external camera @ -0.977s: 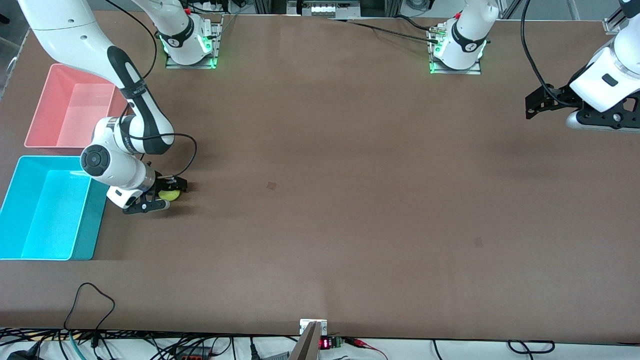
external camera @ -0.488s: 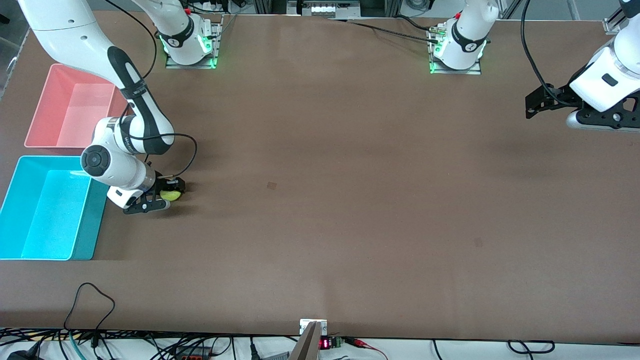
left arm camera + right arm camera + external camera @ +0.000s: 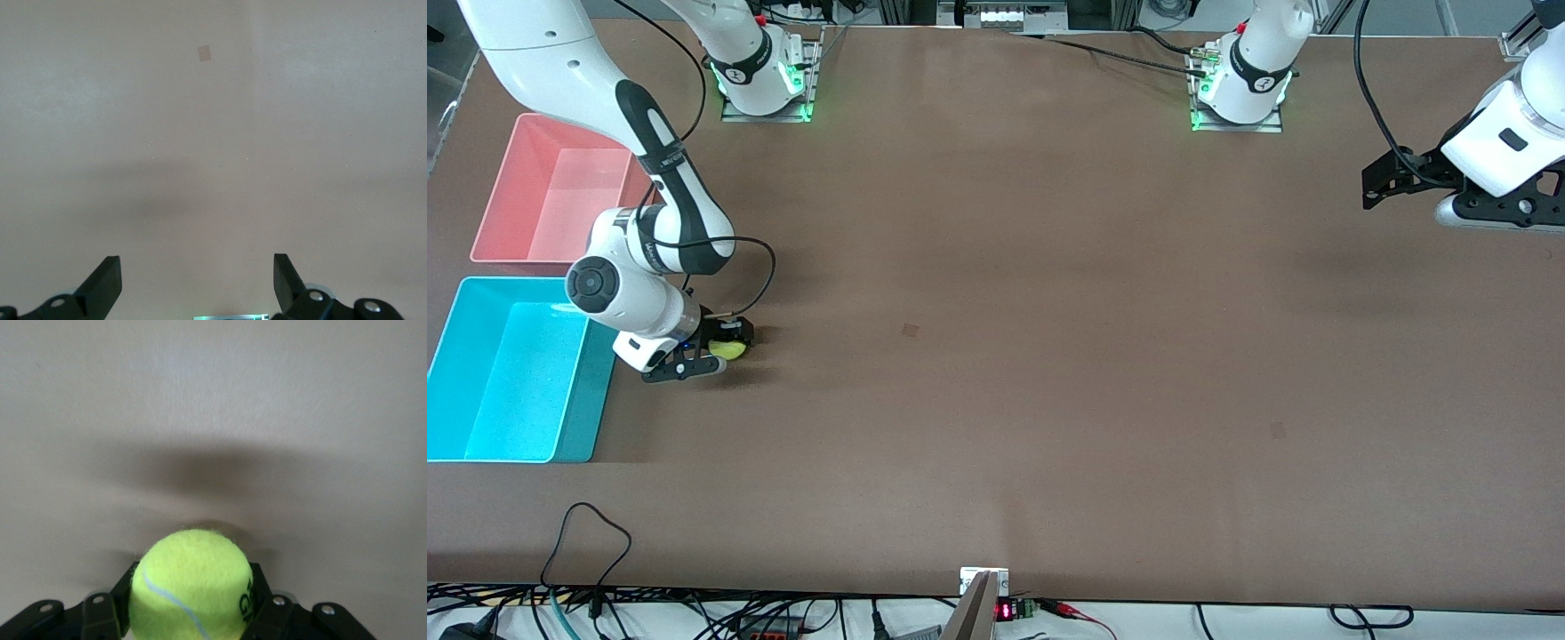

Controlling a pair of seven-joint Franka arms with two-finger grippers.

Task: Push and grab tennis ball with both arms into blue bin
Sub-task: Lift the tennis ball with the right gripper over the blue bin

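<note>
The right gripper (image 3: 725, 342) is clenched on the ball (image 3: 730, 350), low over the table (image 3: 1049, 356) just beside the blue bin (image 3: 560, 436), at the right arm's end of the table. In the right wrist view the ball (image 3: 190, 585) sits squarely between the two black fingers (image 3: 110, 613), which press on its sides; its seam and dark print face the camera. Whether the ball is touching the table or is just clear of it cannot be told.

The step in hand, as I judge it, is the carry into the bin. To do it well:

- Lift first — the bin's wall stands higher than the ball does now, so a sideways move at this height would likely strike the rim.
- Keep the grip firm but steady; the fuzzy ball is springy and round, and a loosened pinch could let it roll out from between the fingers.
- Travel only as far as the bin's middle, not its edge, so that a bounce stays inside the sloped walls.
- Release low over the bin floor — a tennis ball dropped from height may hop out.
- Mind the pink bin (image 3: 525, 191), which stands just beside the blue one and farther from the front camera.

The left gripper (image 3: 197, 283) waits, spread wide over bare table at the left arm's end, well apart from the ball.
</note>
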